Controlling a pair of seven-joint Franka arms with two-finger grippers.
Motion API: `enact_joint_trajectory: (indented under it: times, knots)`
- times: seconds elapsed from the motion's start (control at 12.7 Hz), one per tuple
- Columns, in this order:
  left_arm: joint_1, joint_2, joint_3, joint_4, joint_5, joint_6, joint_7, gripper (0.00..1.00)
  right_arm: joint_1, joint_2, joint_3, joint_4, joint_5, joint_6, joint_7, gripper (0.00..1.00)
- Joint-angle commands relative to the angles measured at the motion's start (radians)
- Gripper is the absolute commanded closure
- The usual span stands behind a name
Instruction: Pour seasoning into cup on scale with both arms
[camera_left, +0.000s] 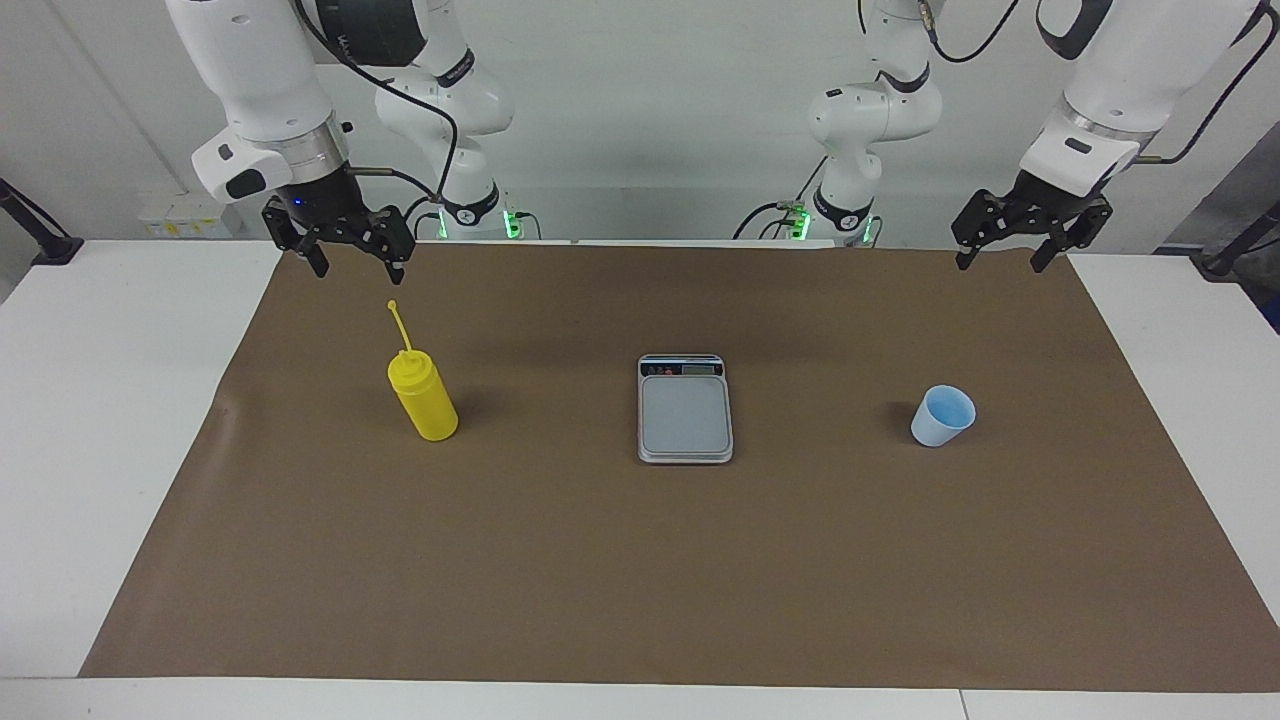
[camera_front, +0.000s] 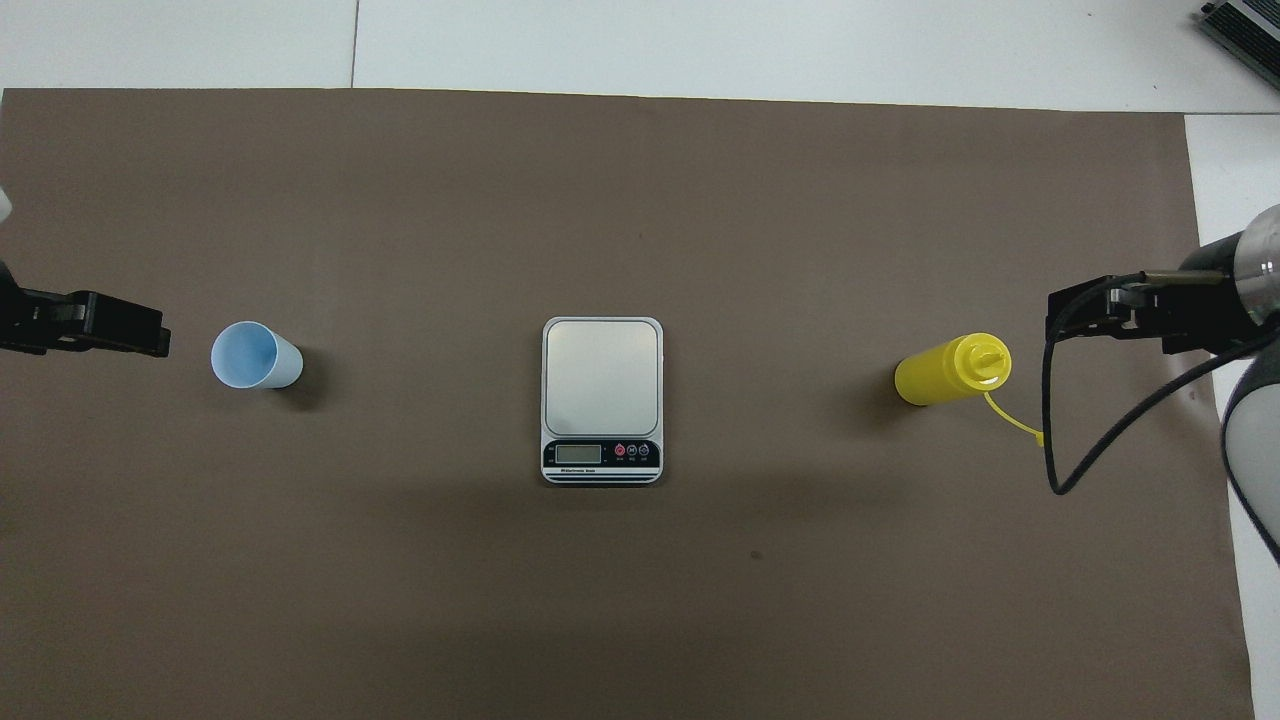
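The kitchen scale (camera_left: 685, 410) sits in the middle of the brown mat (camera_left: 640, 600), its display strip on the edge nearer the robots, and its weighing plate is bare. Everything else reads from it. The light blue cup (camera_left: 942, 415) stands upright on the mat, well apart from the scale toward the left arm's end of the table, at about the same distance from the robots as the scale. The yellow squeeze bottle (camera_left: 424, 396) stands upright, equally well apart from the scale toward the right arm's end, with its tethered cap strap (camera_left: 398, 325) sticking up and off the nozzle, so the spout looks ready to pour.

This layout seems meant to split the work: each item lies on the side of the arm that would handle it, with the scale between as the shared target.

The left gripper (camera_left: 1008, 255) hangs in the air at the cup's end of the table, fingers spread wide and holding nothing. The right gripper (camera_left: 358, 262) hangs above the mat close to the bottle, likewise wide and empty.

Nothing is started yet: the cup is not on the scale, so placing it there is likely the first step before the bottle is lifted and tipped
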Motion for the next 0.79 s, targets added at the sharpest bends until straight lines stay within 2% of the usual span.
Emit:
enact_joint_trajectory:
  times: [0.0, 0.71]
  knots:
    - [-0.010, -0.019, 0.007, -0.014, -0.008, -0.013, 0.003, 0.00, -0.015, -0.014, 0.005, -0.016, 0.023, -0.002, -0.025, 0.00]
    - [-0.007, -0.022, 0.009, -0.020, -0.008, -0.012, 0.014, 0.00, -0.015, -0.014, 0.005, -0.016, 0.023, -0.003, -0.025, 0.00]
